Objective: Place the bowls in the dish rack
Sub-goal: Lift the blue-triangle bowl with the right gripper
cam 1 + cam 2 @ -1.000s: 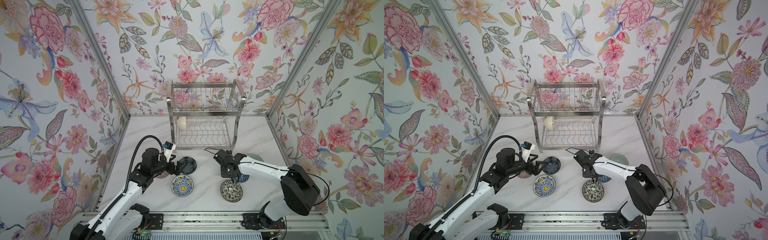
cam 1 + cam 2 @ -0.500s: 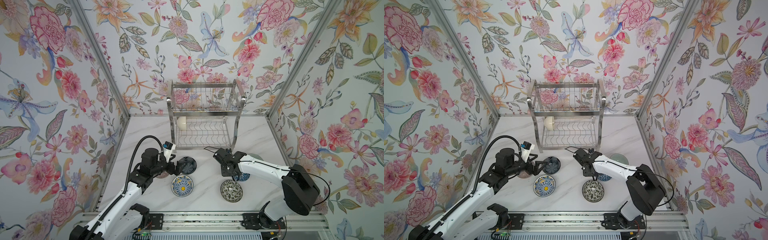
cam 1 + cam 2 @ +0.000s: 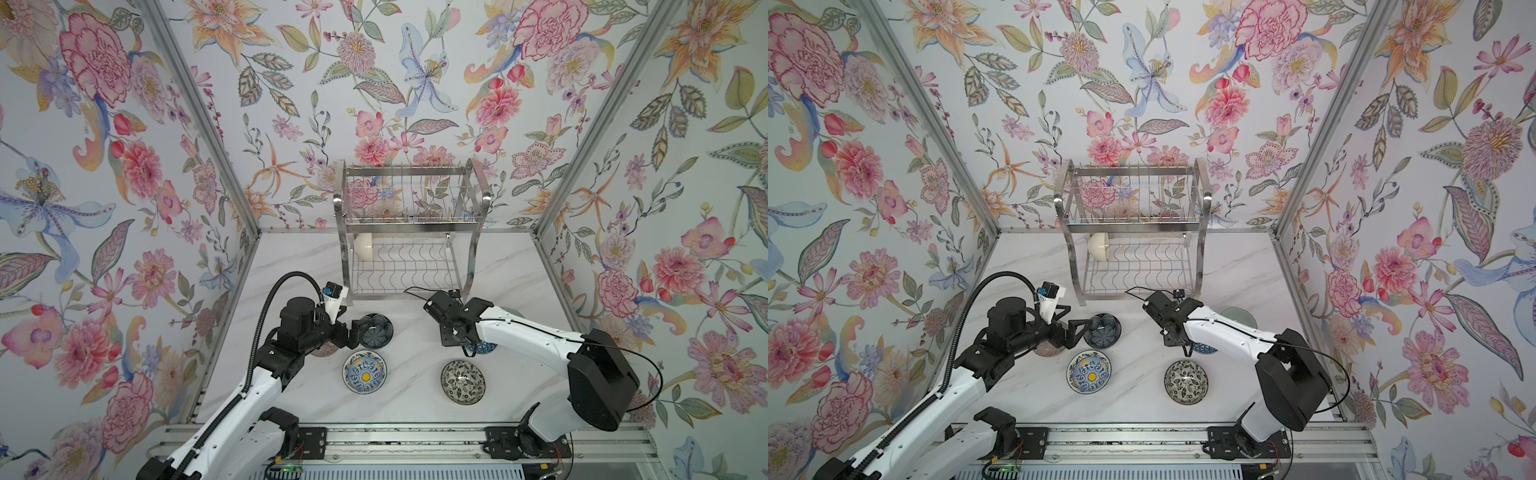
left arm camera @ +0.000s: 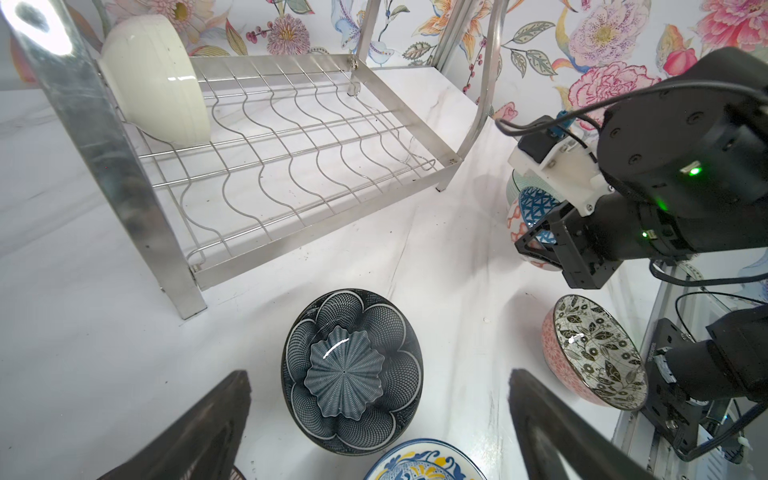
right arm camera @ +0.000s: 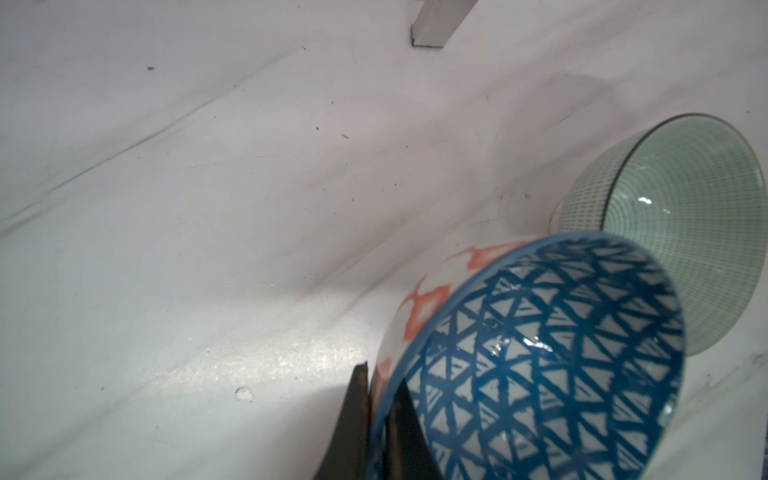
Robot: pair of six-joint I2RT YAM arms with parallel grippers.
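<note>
On the rack [image 3: 409, 227], the lower shelf [image 3: 401, 266] is taken only at its left end by the cream bowl [image 3: 365, 246]; bare table [image 3: 409, 353] is left before the rack.

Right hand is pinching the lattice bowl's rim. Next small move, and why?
Probably a short straight lift. The right hand is shut on the lattice bowl at its rim, and the bowl looks tilted. The green bowl sits close beside it, so a low swing could knock it. The rack holds only the cream bowl on its lower shelf, with room to spare.

Marble tbl [image 3: 415, 399] w/ dish rack [image 3: 409, 227], navy bowl [image 3: 376, 331], yellow-centred bowl [image 3: 364, 371], leafy bowl [image 3: 463, 381], green bowl [image 5: 681, 232].
</note>
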